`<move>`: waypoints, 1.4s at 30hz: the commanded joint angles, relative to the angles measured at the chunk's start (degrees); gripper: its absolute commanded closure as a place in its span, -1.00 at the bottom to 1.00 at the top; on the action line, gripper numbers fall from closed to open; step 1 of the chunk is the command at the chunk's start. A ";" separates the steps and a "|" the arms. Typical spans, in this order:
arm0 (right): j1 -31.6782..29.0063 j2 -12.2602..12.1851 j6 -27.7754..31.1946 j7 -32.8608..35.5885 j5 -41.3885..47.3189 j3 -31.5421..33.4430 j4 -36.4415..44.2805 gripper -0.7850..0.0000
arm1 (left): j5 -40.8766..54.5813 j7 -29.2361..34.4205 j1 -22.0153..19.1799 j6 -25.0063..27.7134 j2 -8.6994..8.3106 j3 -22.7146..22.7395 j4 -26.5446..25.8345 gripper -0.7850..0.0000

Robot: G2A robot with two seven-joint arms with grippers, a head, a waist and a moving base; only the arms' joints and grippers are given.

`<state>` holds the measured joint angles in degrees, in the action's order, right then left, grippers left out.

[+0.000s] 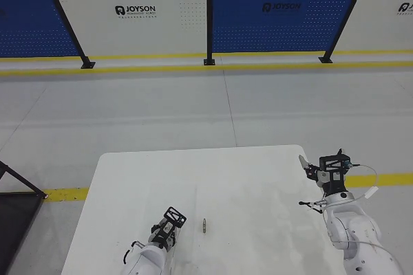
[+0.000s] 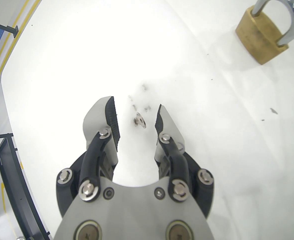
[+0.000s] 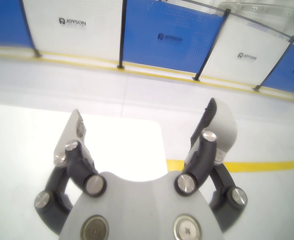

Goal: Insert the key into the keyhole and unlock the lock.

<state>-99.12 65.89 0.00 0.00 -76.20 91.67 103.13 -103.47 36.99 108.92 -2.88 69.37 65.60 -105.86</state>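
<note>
— Status on the left side?
— I have the left gripper (image 2: 137,111) close over the near part of the counter (image 1: 248,179), jaws apart. Between them lies a small silvery key (image 2: 140,121), as far as I can tell; neither jaw touches it. Dark scuff marks (image 2: 144,87) dot the counter around it.
— And beside it?
— The brass lock (image 2: 261,39) sits on the counter just to the right of that gripper, apart from it, both legs of its shackle (image 2: 293,6) seated in the body.
— Right arm?
— My right gripper (image 3: 144,107) hangs at the counter's far right corner, jaws wide apart. Beyond it I see pale floor (image 3: 87,83), a yellow line (image 3: 262,165) and a blue-and-white fence (image 3: 162,38).
</note>
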 commanded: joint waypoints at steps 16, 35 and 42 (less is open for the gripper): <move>0.00 0.00 0.00 0.00 0.00 0.00 0.00 -1.00 | 0.30 -0.29 -0.69 0.05 0.27 0.15 0.83 0.51; 0.00 0.00 0.00 0.00 0.00 0.00 0.00 -1.00 | 0.02 -0.94 0.12 0.70 0.28 1.03 -0.18 1.00; 0.00 0.00 0.00 0.00 0.00 0.00 0.00 -1.00 | 0.08 -1.20 0.74 0.76 0.24 1.59 -1.32 1.00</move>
<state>-99.12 65.89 0.00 0.00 -76.20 91.67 103.13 -103.38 35.88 109.50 -2.09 69.62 67.10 -106.85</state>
